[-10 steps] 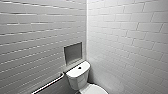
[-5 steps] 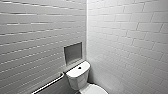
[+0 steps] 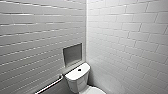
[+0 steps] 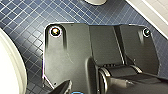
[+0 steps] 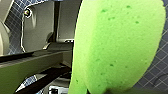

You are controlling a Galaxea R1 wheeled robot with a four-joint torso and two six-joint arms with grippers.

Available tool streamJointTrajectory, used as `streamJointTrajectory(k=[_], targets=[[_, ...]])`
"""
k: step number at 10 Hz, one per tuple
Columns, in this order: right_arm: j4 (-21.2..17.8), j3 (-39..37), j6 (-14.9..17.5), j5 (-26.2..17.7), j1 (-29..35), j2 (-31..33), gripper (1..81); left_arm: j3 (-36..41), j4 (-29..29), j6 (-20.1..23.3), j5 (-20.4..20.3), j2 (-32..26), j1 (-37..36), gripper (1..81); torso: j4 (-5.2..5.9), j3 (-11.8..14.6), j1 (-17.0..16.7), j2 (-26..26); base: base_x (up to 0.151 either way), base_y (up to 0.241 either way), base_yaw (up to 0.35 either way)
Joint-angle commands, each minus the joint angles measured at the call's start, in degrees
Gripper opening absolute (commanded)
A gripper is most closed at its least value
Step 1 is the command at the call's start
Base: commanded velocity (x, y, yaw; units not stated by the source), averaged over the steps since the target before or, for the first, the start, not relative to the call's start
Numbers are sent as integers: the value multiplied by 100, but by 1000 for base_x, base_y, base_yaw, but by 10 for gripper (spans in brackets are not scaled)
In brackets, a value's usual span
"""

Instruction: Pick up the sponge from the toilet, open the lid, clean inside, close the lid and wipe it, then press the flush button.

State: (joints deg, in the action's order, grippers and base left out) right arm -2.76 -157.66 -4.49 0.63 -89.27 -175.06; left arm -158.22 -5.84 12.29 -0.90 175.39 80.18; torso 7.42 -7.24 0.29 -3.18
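The bright green sponge (image 5: 117, 45) looms close in the right wrist view, off the dark blue tiled floor, with my right gripper (image 5: 112, 90) shut on its end. In the head view the white toilet (image 3: 77, 80) stands in the corner. The small dark flush button (image 3: 79, 69) sits in the middle of the flat tank top. A bit of the white lid (image 3: 94, 90) shows at the picture's lower edge, and how it stands cannot be made out. My left gripper is open, and nothing is in it in the left wrist view.
White tiled walls meet behind the toilet, with a grey recessed niche (image 3: 72, 53) above the tank. A metal grab bar (image 3: 50, 85) runs along the left wall. A white ceramic curve (image 4: 10, 67) rises beside the dark blue tiled floor (image 4: 27, 22).
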Motion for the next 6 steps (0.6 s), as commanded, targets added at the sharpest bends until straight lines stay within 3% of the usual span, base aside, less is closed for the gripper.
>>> streamJointTrajectory(k=[1,6], targets=[[12,0,18,-371,159,12,10,28,-40,37,328,-3,-287,811,0,0,0,0,116,0,0],[56,26,36,-380,177,12,10,28,-40,37,336,-3,-279,811,0,0,0,2,125,0,0]])
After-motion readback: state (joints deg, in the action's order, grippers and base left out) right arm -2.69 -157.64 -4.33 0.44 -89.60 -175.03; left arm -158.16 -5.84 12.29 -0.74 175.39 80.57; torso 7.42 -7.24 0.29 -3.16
